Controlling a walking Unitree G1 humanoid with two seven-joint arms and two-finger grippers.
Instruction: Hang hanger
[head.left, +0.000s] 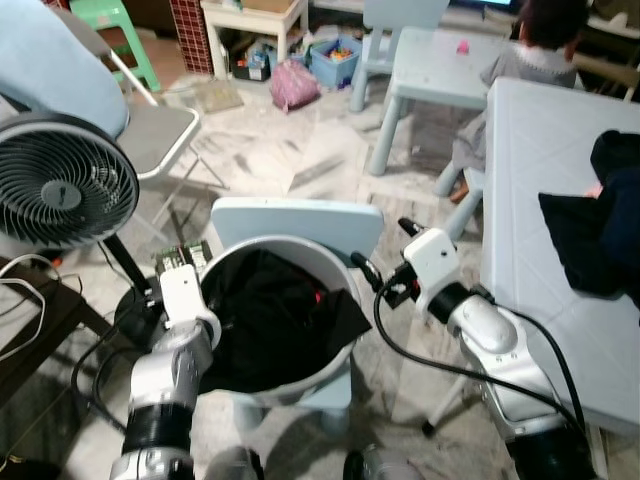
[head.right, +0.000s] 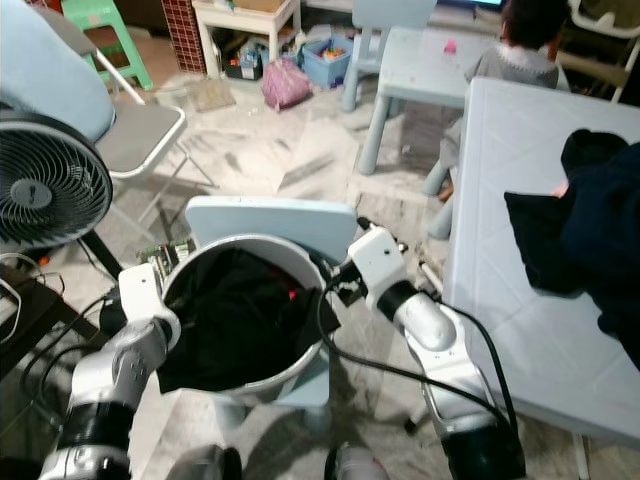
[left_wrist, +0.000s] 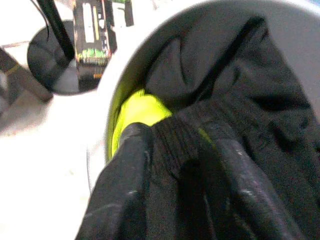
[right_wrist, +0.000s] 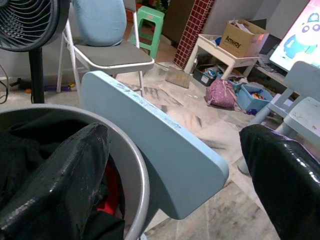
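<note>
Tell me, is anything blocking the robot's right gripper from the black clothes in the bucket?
Nothing visible. The open right gripper hangs at the rim of the bucket, one finger already over the black clothes. The left gripper is shut on them.

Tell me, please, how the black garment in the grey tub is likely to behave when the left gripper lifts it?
The black garment lies crumpled and draped over the grey tub rim, so it probably lifts floppy and trailing. The left gripper pinches a fold, so the rest may sag. It looks light, though it could snag on the rim.
</note>
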